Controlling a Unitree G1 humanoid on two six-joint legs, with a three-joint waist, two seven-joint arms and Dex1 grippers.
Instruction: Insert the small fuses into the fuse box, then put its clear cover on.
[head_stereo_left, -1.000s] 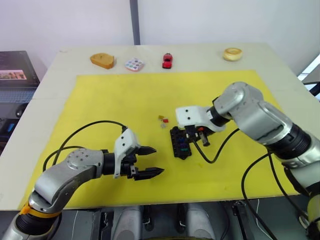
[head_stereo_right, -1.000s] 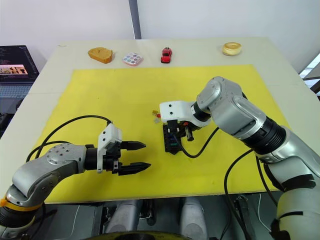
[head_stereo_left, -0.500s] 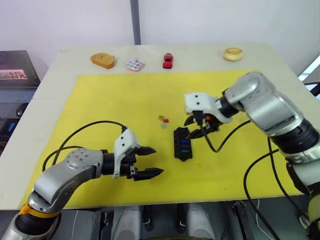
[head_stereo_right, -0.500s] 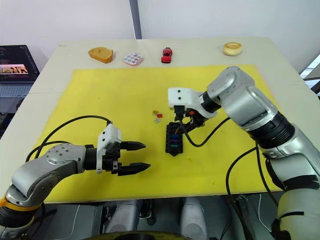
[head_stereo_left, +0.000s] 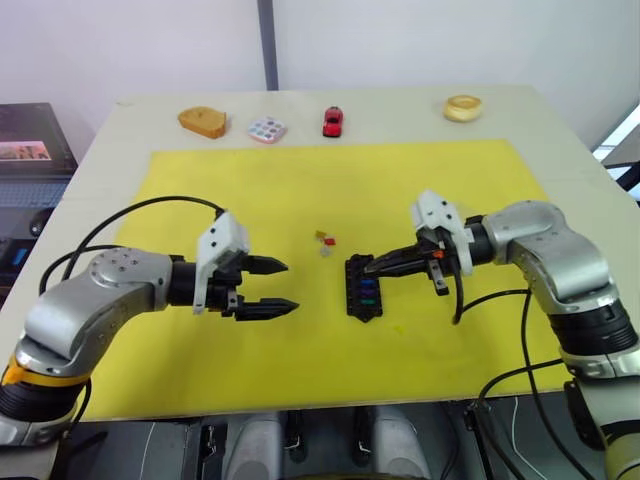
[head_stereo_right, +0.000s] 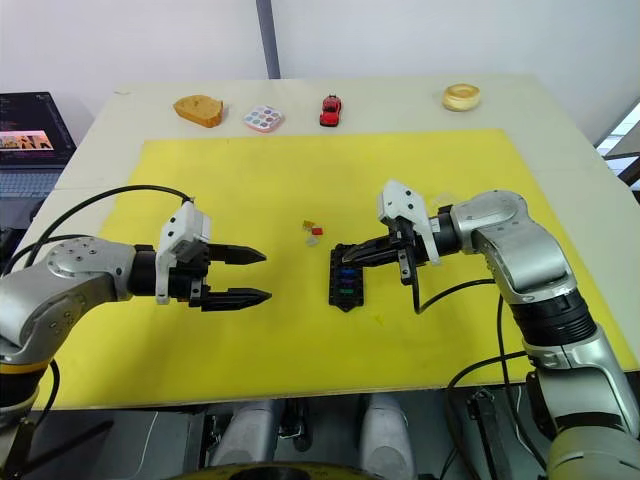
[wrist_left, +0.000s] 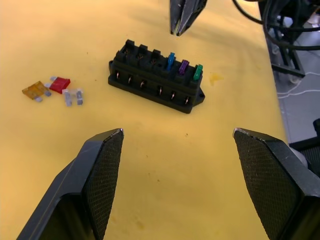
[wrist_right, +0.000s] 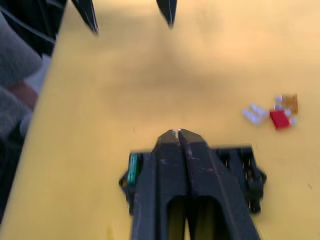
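Observation:
The black fuse box (head_stereo_left: 362, 287) lies mid-mat, with blue (wrist_left: 170, 60), purple (wrist_left: 183, 66) and green (wrist_left: 198, 72) small fuses standing in one row of slots. Tan (wrist_left: 34, 90), red (wrist_left: 59, 84) and grey (wrist_left: 73, 96) fuses lie loose on the mat just beyond the box. My right gripper (head_stereo_left: 370, 268) is shut and empty, its tip over the box's far right edge. My left gripper (head_stereo_left: 290, 286) hangs open and empty a short way left of the box, pointing at it. I cannot make out the clear cover.
A yellow mat (head_stereo_left: 250, 190) covers most of the table. Along the far edge sit a brown block (head_stereo_left: 203, 121), a dotted palette (head_stereo_left: 267, 129), a red toy car (head_stereo_left: 332, 121) and a pale ring (head_stereo_left: 462, 107). Black cables loop beside both arms.
My right gripper has risen a little over the fuse box, and its fingers have come together. My left gripper has moved left and farther from me, still open.

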